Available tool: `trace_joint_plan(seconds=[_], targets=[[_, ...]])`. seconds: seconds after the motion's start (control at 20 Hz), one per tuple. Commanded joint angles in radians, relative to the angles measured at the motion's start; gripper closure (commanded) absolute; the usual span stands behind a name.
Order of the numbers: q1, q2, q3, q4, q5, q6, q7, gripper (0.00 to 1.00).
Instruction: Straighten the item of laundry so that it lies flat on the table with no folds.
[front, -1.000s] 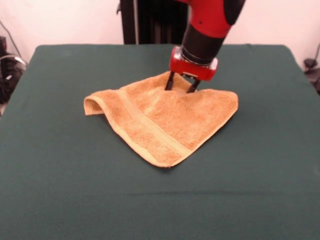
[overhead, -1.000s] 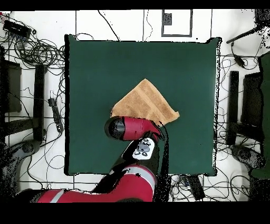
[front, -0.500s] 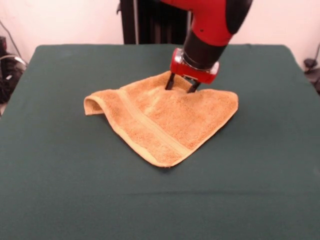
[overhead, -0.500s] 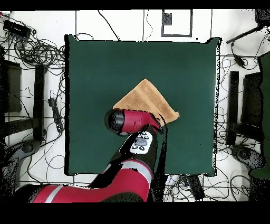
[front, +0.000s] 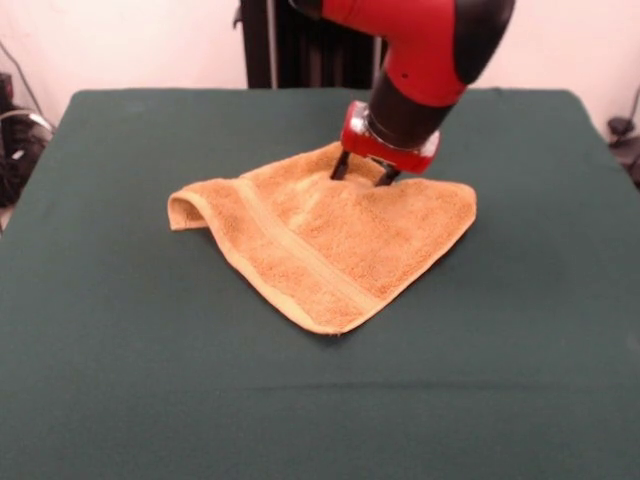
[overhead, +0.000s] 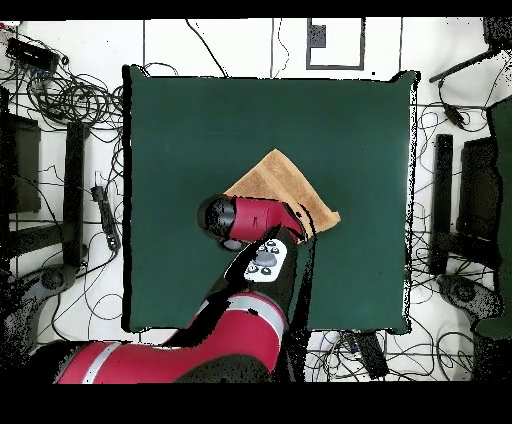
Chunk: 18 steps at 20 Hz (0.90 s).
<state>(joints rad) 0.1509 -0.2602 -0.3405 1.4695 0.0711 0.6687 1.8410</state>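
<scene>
Front view shows your gripper (front: 360, 172) with both fingers spread apart, tips pressed onto the far edge of the orange-tan towel (front: 320, 235); it appears to grasp nothing. That towel lies folded into a triangle mid-worktop (front: 150, 380), one corner curled up. Overhead, the arm (overhead: 250, 225) covers part of the towel (overhead: 285, 182).

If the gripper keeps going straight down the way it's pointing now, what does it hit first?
The towel. The gripper points down with its fingers apart, tips at or just above the cloth near its far edge; the front view cannot settle contact. Under that fabric lies the table.
</scene>
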Motion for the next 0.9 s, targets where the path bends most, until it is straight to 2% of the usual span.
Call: trace_joint_plan(seconds=[0.05, 0.4, 0.5, 0.75, 0.9], targets=[[0.013, 0.234, 0.119, -0.242, 0.092, -0.47, 0.283, 0.0], [0.025, 0.252, 0.11, -0.302, 0.097, -0.417, 0.273, 0.0], [0.037, 0.261, 0.091, -0.319, 0.102, -0.419, 0.294, 0.0], [0.105, 0.293, -0.029, -0.357, 0.14, -0.417, 0.417, 0.0], [0.095, 0.267, -0.006, -0.344, 0.166, -0.356, 0.393, 0.0]])
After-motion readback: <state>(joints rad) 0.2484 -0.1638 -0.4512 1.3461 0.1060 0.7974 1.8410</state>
